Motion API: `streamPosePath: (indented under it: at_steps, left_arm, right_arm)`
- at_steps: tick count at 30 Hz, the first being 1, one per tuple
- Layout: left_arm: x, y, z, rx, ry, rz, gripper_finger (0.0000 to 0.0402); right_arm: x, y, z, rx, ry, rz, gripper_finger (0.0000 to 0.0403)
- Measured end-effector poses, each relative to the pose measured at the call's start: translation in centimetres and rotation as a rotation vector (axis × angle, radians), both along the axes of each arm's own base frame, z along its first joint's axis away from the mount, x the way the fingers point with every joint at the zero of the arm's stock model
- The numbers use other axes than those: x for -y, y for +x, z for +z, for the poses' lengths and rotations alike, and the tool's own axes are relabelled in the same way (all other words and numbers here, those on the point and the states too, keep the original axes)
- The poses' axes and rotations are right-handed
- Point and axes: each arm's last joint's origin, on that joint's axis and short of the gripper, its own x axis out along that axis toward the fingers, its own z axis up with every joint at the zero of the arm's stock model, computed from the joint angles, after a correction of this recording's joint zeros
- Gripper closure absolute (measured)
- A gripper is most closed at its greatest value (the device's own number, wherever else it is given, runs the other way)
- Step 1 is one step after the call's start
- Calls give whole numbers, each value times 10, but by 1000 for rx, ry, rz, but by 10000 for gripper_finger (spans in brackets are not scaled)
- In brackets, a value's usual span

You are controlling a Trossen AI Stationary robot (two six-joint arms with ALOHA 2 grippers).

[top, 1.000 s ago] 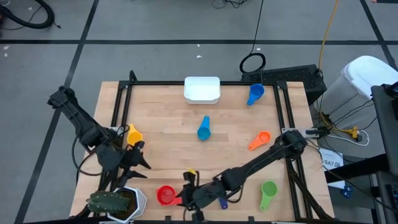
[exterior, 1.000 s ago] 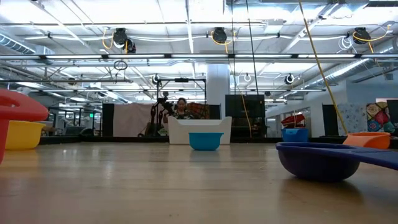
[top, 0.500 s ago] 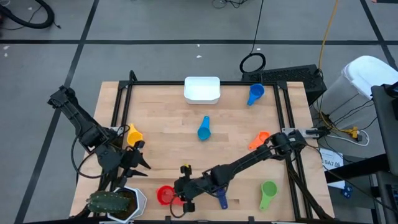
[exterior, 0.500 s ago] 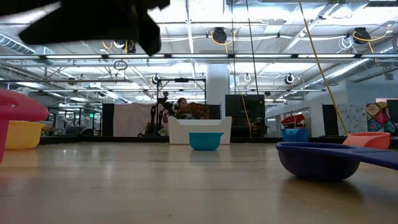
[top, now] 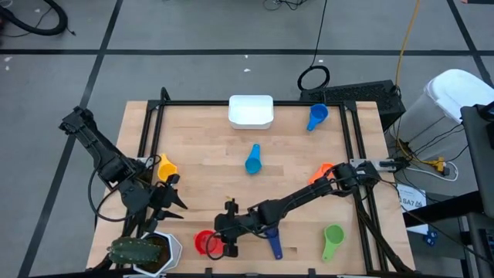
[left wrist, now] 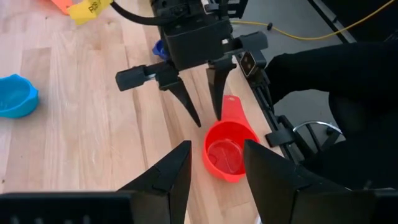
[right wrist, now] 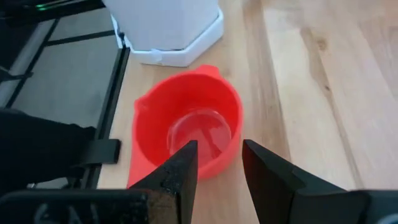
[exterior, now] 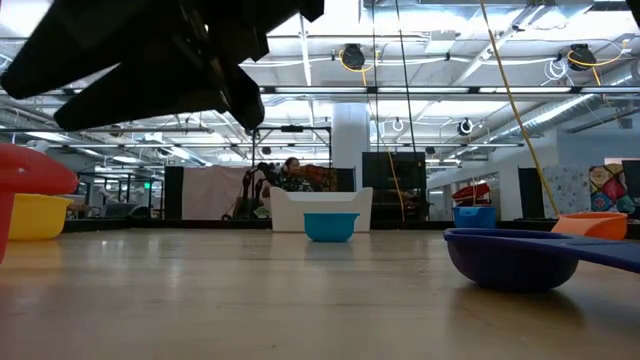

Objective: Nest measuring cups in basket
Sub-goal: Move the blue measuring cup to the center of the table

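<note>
The red measuring cup (right wrist: 189, 134) sits upright on its base near the table's near edge, by the white pot. My right gripper (left wrist: 206, 118) is open just beside and above this cup (top: 204, 243), on its right side. My left gripper (top: 174, 199) waits open at the table's left, its wrist view looking at the red cup (left wrist: 227, 152). The white basket (top: 251, 110) stands at the far edge. Loose on the wood lie two blue cups (top: 317, 116) (top: 253, 161), an orange one (top: 320, 174), a yellow one (top: 164, 166), a green one (top: 333, 239) and a dark blue one (top: 272, 243).
The white hexagonal pot with a green plant (top: 147, 251) stands at the near left corner, just left of the red cup (right wrist: 165, 28). A black frame rail (top: 147, 154) runs along the table's sides. Bare wood lies in the middle, between the basket and the right arm (top: 309, 197).
My right gripper has moved down beside the red cup. Its arm has come into the top left of the low view. The dark blue cup, earlier under the arm, now shows.
</note>
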Motion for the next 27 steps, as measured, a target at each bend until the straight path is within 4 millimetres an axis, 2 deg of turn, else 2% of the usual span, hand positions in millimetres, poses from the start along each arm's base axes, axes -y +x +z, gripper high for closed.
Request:
streamPosePath:
  at_steps: [4,9,12,17,24,27]
  left_arm:
    - [0,0,0,-2,-5,4,252]
    - [0,0,0,-6,-13,10,252]
    - [0,0,0,-7,-16,13,252]
    - [0,0,0,-5,-14,16,252]
    - [0,0,0,-1,-15,32,252]
    - [0,0,0,-1,-16,33,252]
  right_arm:
    - [1,-3,-4,-44,-27,9,282]
    - [7,-18,-18,-249,-113,9,282]
    - [8,-24,-15,-291,-129,12,282]
    - [5,-26,1,-248,-110,19,282]
    - [-6,-11,21,-18,55,40,282]
    - [-7,-11,22,-12,50,34,282]
